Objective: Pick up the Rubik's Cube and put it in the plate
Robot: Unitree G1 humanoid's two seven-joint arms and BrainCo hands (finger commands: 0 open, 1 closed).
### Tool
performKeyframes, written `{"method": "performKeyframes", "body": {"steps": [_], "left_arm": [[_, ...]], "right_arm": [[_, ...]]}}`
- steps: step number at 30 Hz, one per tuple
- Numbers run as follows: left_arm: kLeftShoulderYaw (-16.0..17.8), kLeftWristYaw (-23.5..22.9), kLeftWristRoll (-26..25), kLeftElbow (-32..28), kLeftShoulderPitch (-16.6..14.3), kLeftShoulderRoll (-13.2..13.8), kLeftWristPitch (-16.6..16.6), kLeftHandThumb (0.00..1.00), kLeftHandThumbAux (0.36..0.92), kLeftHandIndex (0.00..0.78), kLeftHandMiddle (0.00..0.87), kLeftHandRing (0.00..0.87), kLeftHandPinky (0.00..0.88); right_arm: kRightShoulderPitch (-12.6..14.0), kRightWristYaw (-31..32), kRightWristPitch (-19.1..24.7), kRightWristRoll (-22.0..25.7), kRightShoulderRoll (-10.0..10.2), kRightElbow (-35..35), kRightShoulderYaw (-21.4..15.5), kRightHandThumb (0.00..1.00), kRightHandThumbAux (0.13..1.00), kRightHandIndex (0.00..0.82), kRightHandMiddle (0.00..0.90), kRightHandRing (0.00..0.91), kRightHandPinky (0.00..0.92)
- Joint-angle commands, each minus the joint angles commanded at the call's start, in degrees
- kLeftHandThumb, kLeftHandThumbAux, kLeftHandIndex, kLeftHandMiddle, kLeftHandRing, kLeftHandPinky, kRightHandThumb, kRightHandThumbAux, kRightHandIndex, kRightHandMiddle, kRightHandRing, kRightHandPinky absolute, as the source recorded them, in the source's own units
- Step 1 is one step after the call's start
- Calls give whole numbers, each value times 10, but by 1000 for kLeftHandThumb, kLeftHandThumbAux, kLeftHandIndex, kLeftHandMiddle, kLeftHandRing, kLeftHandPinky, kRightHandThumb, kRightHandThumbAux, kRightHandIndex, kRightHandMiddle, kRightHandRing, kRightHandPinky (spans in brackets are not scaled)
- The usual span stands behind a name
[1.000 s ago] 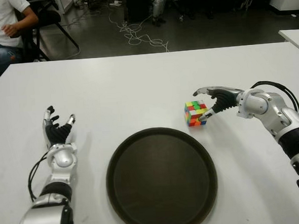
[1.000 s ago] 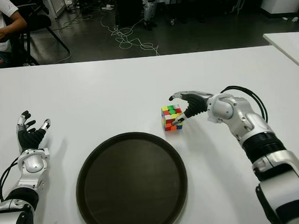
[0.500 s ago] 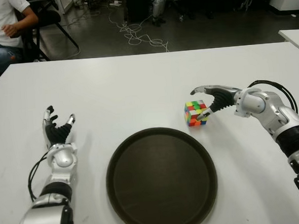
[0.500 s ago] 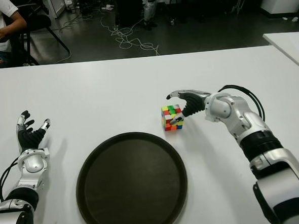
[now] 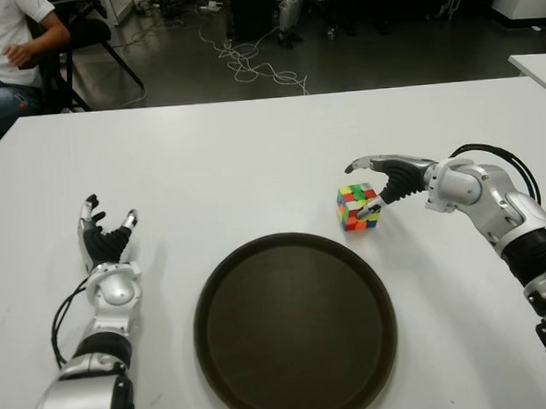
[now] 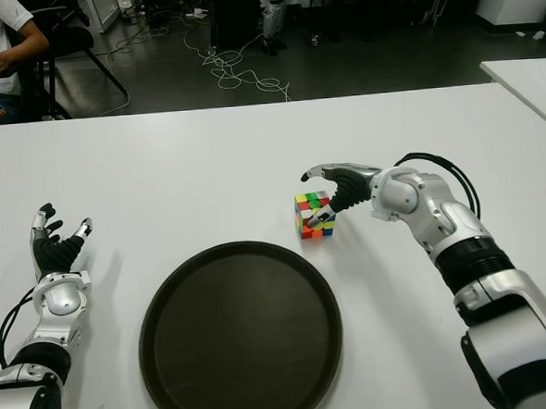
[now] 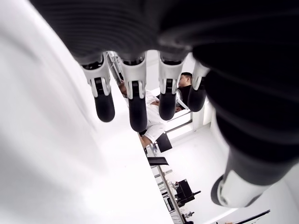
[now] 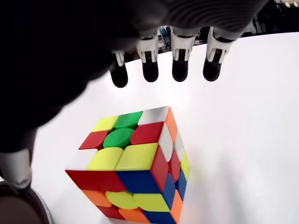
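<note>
The Rubik's Cube point(image 5: 357, 207) stands on the white table just beyond the right rim of the dark round plate point(image 5: 294, 326). My right hand point(image 5: 375, 181) reaches in from the right, fingers spread over the cube's far side and thumb near its front right. In the right wrist view the cube point(image 8: 135, 163) sits below the open fingertips point(image 8: 180, 70), with a gap between them. My left hand point(image 5: 106, 239) shows at the left of the table, fingers spread upward, holding nothing.
A person in a white shirt point(image 5: 8, 44) sits beyond the table's far left corner. Cables point(image 5: 250, 62) lie on the floor behind the table. Another white table's corner point(image 5: 538, 66) shows at the far right.
My right hand has crept slightly left and farther over the cube, fingers still open. The cube, plate and left hand have not moved.
</note>
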Motion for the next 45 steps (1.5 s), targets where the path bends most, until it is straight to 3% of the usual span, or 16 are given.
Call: {"method": "performKeyframes", "body": {"steps": [15, 34, 45], "left_arm": [[-1, 3, 3, 2, 2, 2, -12, 460, 723, 105, 159, 183, 229], [-1, 2, 2, 3, 3, 2, -16, 371, 711, 86, 131, 135, 135], [0, 1, 1, 3, 2, 2, -12, 397, 718, 87, 132, 139, 143]], "right_arm": [[2, -20, -15, -2, 4, 10, -1, 0, 542, 0, 0, 13, 134], [-1, -18, -21, -7, 5, 15, 2, 0, 583, 0, 0, 0, 87], [0, -29, -17, -14, 11, 25, 4, 0, 646, 0, 0, 0, 52]]}}
